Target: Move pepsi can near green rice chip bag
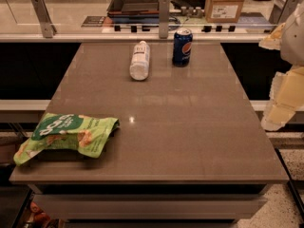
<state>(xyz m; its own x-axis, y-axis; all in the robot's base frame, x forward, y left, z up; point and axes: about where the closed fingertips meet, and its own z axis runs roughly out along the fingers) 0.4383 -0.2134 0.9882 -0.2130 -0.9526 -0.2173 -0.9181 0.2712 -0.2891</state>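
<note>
Can (182, 46): upper centre, upright, bottle (140, 60) just left.
Bag (66, 134): lower left.
Gripper (284, 96): right edge, probably off the table (190, 127); it is open.
Reach: I'd grip the can mid-body from its right, sparing the bottle.

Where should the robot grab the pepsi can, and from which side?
Probably around the middle of the pepsi can, on its round wall, since it stands upright. The white bottle lies to its left, so come from the right, where the gripper hangs beyond the right edge of the table.
</note>
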